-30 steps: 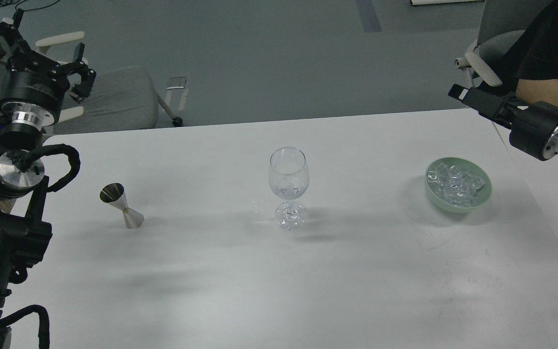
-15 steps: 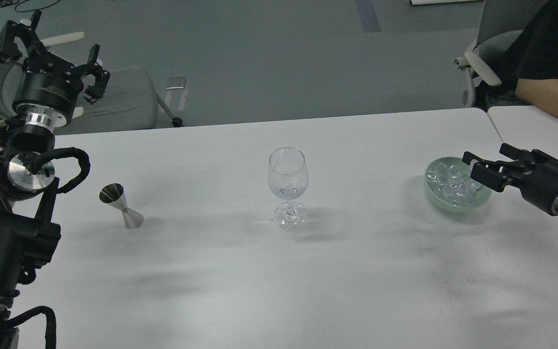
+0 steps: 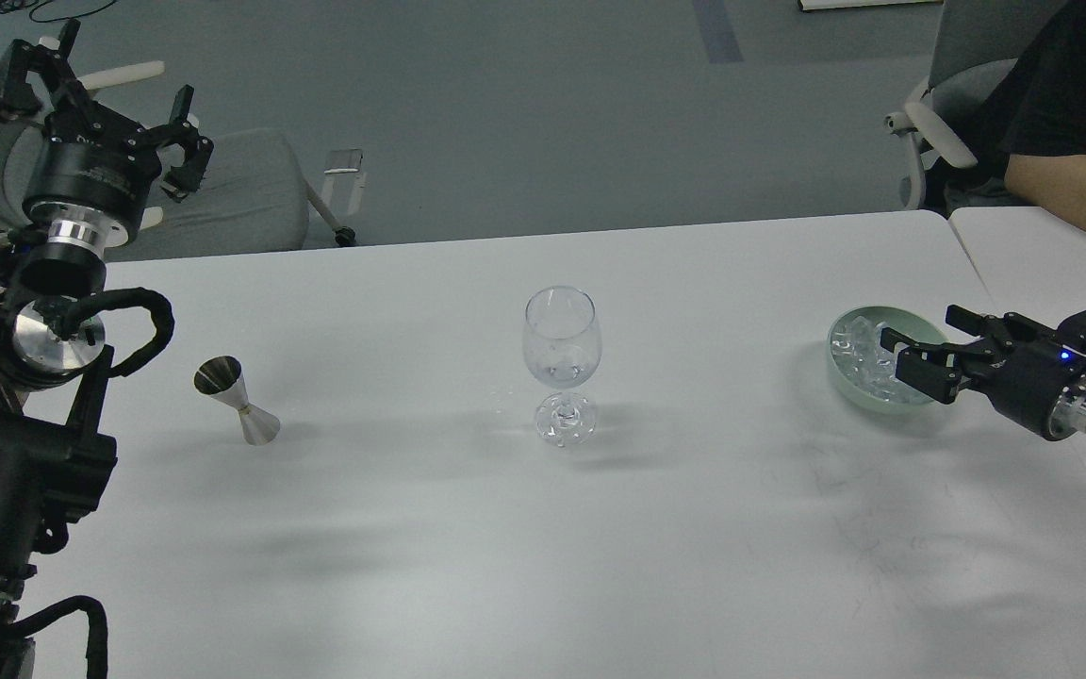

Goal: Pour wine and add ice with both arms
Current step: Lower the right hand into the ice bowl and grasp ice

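A clear wine glass (image 3: 560, 347) stands upright at the middle of the white table (image 3: 543, 547); it looks empty. A pale green bowl (image 3: 856, 394) at the right holds several clear ice cubes (image 3: 859, 354). My right gripper (image 3: 918, 325) comes in from the right, open, with its fingers over the bowl's right half and just above the ice. My left gripper (image 3: 100, 104) is raised at the far left beyond the table edge, open and empty. A steel jigger (image 3: 237, 401) stands at the left, in front of the left arm.
A grey office chair (image 3: 232, 189) stands behind the table's back left edge. A seated person's bare forearm (image 3: 1071, 193) rests at the back right, by a second white table (image 3: 1024, 255). Floor lies beyond the table's far edge.
My right gripper dropped from high at the right edge to the bowl, then moved left and a little lower over the ice. The left arm shifted slightly right early on, then held.
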Controlling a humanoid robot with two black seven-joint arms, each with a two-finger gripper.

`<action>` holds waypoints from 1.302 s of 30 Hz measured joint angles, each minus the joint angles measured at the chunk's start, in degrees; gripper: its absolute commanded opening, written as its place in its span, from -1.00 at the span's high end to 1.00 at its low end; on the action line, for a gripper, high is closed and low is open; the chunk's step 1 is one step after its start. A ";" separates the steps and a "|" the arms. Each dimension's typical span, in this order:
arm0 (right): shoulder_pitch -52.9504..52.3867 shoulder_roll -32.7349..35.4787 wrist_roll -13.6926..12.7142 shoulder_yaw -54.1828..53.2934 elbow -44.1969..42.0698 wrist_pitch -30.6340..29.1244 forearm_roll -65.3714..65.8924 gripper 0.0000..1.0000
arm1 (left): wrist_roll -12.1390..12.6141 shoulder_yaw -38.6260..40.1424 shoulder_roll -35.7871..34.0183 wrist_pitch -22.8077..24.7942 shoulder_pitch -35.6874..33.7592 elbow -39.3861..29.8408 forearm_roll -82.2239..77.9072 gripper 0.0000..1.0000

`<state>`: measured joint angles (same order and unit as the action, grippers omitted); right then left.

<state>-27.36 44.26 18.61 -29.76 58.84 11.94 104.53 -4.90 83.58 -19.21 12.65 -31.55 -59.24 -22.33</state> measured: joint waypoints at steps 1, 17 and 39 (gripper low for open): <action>-0.03 -0.08 0.01 0.30 -0.08 -0.03 0.03 -0.56 | 0.00 0.00 0.00 0.00 0.00 0.00 0.00 -0.96; -0.55 -4.59 0.02 1.39 -3.89 -0.25 0.06 -0.46 | 0.07 -0.01 0.02 0.98 -0.16 -0.10 0.01 -0.96; -0.77 -4.79 -0.10 1.45 -5.14 -0.60 0.09 0.87 | 0.07 0.00 -0.54 1.24 -0.15 -0.09 0.01 -0.96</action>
<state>-28.13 39.46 18.52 -28.31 53.70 11.33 104.62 -4.83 83.58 -19.75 13.89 -31.70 -59.34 -22.32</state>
